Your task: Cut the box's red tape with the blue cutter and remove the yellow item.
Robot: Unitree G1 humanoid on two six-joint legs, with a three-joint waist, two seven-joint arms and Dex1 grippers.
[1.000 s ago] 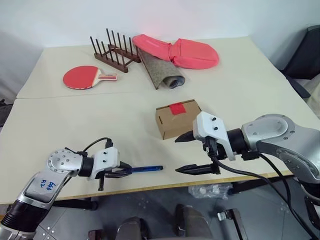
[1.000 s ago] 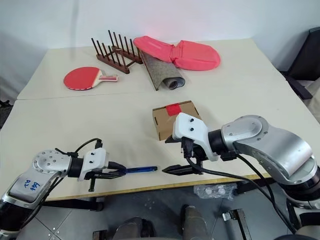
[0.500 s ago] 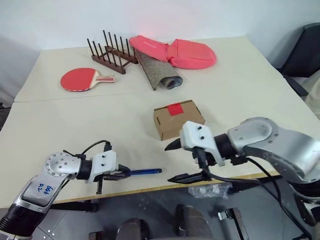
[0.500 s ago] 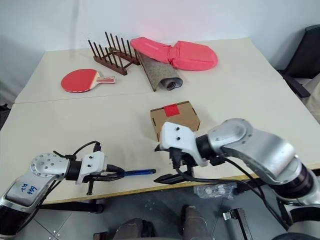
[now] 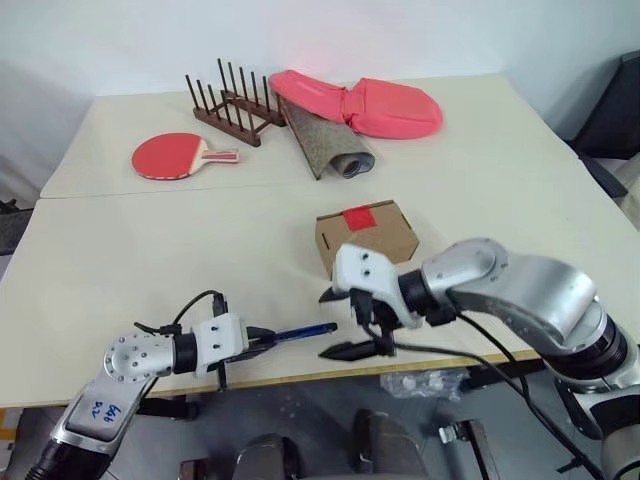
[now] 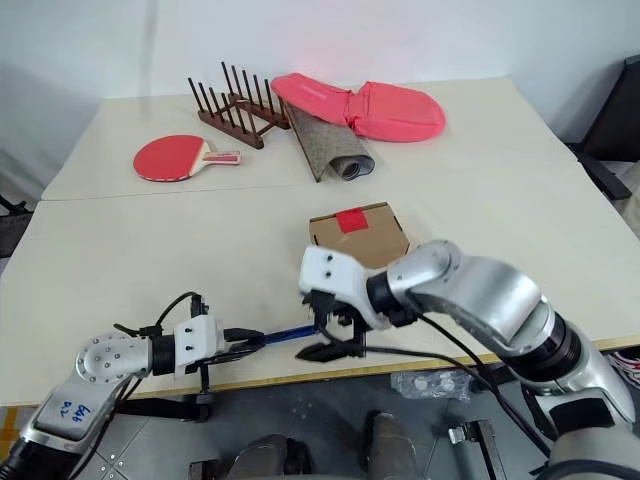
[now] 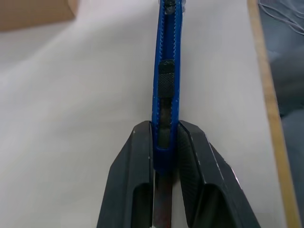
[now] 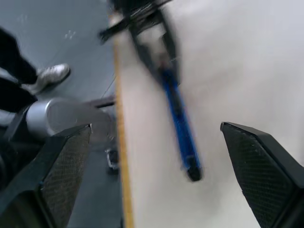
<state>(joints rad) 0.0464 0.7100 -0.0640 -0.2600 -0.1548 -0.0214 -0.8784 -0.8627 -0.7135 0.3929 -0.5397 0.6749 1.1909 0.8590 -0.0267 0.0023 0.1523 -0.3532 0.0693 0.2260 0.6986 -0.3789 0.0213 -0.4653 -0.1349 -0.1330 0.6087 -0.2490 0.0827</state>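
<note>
The brown cardboard box [image 5: 368, 238] lies mid-table with the red tape [image 5: 359, 217] on its top flap edge. Near the table's front edge, my left gripper [image 5: 262, 340] is shut on the blue cutter [image 5: 305, 331], which points right, just above the table. In the left wrist view, both fingers [image 7: 137, 161] clamp the cutter's [image 7: 166, 71] blade end. My right gripper [image 5: 337, 323] is open and faces left, one finger above and one below the cutter's rear end, without touching it. Between its fingers [image 8: 66, 161] the right wrist view shows the cutter [image 8: 180, 123]. The yellow item is hidden.
A red paddle [image 5: 170, 156], a wooden rack [image 5: 228, 100], a rolled mat [image 5: 330, 145] and a pink cloth bag [image 5: 370, 103] lie at the back. The table's front edge [image 5: 470, 352] runs just below both grippers. A person's shoe [image 8: 47, 76] is on the floor.
My right gripper has moved left, in front of the box, and now brackets the cutter's rear end. The left gripper has turned a little, still holding the cutter.
</note>
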